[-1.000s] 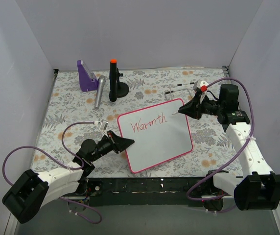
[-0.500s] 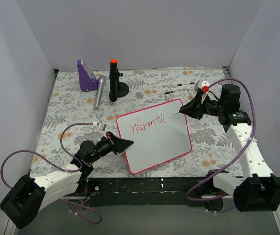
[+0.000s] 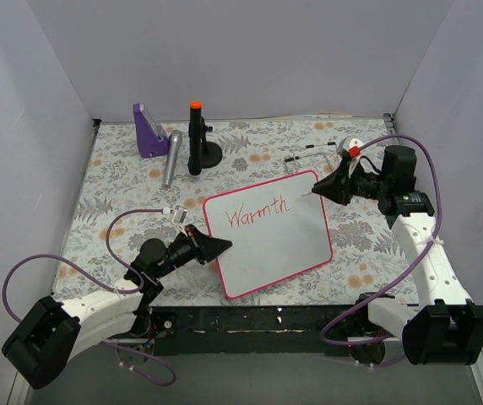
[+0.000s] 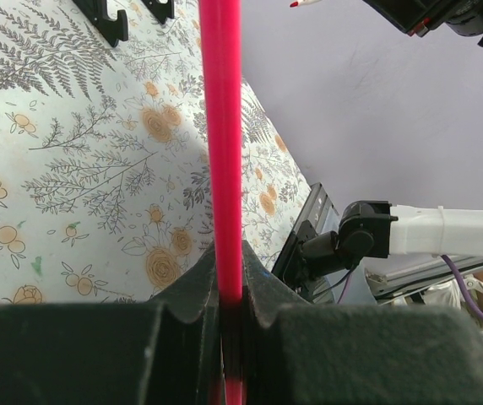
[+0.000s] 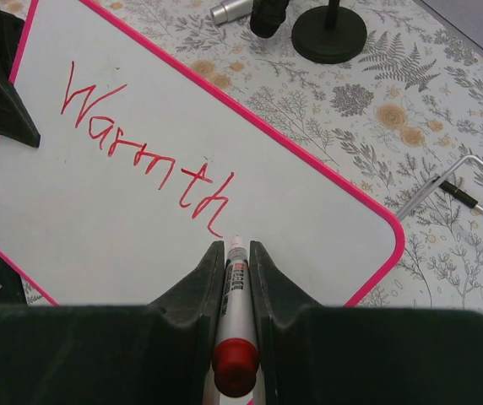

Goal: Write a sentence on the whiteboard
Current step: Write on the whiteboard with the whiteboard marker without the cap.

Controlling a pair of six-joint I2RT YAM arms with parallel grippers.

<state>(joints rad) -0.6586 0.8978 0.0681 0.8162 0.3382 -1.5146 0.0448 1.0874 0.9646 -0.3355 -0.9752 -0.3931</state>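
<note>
The whiteboard (image 3: 271, 245), white with a pink-red frame, is held up above the middle of the table; it also shows in the right wrist view (image 5: 123, 228). The sentence (image 3: 257, 215) reads only "Warmth" in red script (image 5: 153, 143). My right gripper (image 3: 316, 191) is shut on a silver marker with a red end (image 5: 235, 312); its tip sits just past the final "h", at the board's top right. My left gripper (image 3: 221, 245) is shut on the board's left frame edge (image 4: 222, 143), seen edge-on.
A purple block (image 3: 149, 131), a silver cylinder (image 3: 170, 157) and a black stand with an orange top (image 3: 197, 135) sit at the back left. A thin wire frame (image 3: 309, 152) lies behind the board. Grey walls enclose the table.
The marker tip has shifted slightly right, off the end of the "h". The board and left gripper nudged a little left, then back.
</note>
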